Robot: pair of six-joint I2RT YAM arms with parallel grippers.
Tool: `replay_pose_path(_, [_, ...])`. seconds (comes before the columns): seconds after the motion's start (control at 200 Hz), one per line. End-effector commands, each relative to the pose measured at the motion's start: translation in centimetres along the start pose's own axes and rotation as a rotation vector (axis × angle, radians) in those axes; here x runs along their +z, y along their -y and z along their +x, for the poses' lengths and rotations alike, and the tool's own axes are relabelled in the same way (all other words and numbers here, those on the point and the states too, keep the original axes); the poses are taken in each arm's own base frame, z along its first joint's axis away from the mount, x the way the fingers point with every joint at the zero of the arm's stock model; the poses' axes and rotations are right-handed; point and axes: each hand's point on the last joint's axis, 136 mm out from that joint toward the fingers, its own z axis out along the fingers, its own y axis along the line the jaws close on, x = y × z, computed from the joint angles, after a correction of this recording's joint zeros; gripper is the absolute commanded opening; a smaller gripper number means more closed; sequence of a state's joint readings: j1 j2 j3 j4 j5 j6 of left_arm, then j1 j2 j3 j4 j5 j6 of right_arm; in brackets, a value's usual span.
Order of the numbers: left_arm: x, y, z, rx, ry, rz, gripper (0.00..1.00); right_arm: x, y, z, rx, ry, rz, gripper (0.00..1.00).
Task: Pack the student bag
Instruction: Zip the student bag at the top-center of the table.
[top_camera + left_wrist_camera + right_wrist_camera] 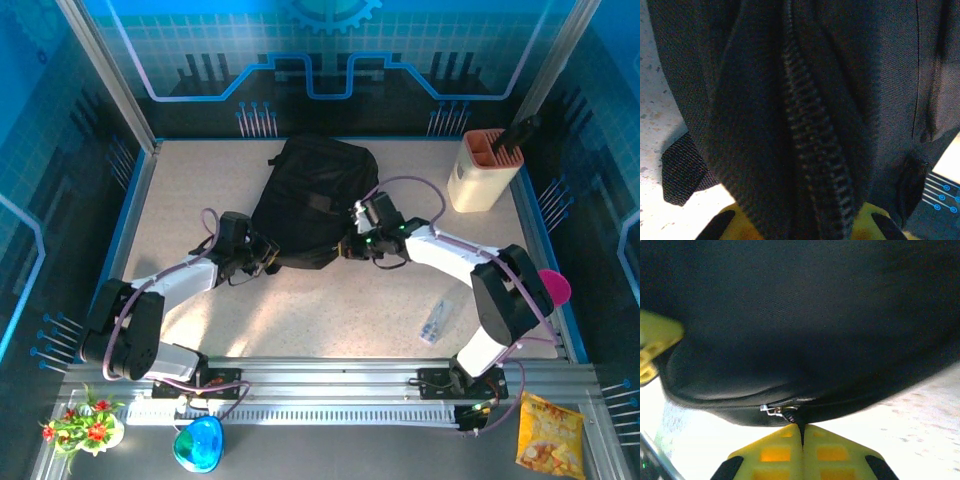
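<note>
student bag (312, 200) lies slumped on the table (300, 320), from centre toward twelve o'clock, black and by far the biggest thing there. judge it soft and limp: the cloth will sag and fold rather than hold a mouth open, so take it by the firmer parts, the zipper line, a strap or the pull, not by loose fabric. your left gripper (268, 258) is at the bag's seven o'clock edge, fingers closed down on a bunched ridge of fabric with the zipper (810, 150) running up through it. your right gripper (352, 245) is at the four o'clock edge, fingers pressed flat together, and it looks to have the dark tab of the zipper pull (775, 411) pinched at the tips. the overhead view gives you the bag's whole outline and both arms meeting its near side; the left wrist view adds the zipper teeth and a webbing strap end (682, 175) at eight o'clock; the right wrist view adds the small metal pull.
</note>
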State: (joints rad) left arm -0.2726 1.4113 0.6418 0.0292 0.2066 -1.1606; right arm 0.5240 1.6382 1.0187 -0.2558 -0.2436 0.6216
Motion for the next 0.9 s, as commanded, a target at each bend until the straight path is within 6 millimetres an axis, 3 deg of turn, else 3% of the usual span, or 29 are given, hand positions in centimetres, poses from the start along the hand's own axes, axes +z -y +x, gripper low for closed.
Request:
replay_pose_path(0.0, [0.2, -1.0, 0.4, 0.037, -0.014, -0.024, 0.07, -0.8, 2.5, -1.0, 0.068, 0.013, 0.085, 0.0])
replay_pose_path(0.285, [-0.1, -2.0, 2.2, 0.109, -0.079, -0.054, 0.04, -2.6, 5.9, -5.8, 0.039, 0.057, 0.283, 0.0])
replay_pose_path(0.515, [-0.8, -2.4, 3.9, 0.175, -0.121, -0.074, 0.05, -3.6, 7.1, -8.0, -0.008, 0.072, 0.421, 0.0])
replay_pose_path(0.63, [-1.3, -3.4, 5.3, 0.194, -0.148, -0.11, 0.05, -4.1, 6.6, -7.7, -0.011, 0.088, 0.409, 0.0])
replay_pose_path(0.765, [-2.4, -4.9, 7.5, 0.22, -0.182, -0.157, 0.1, -5.0, 6.1, -5.6, -0.001, 0.091, 0.359, 0.0])
replay_pose_path(0.895, [-4.5, -5.4, 8.5, 0.289, -0.192, -0.218, 0.38, -6.2, 6.7, -2.6, 0.031, 0.093, 0.341, 0.0])
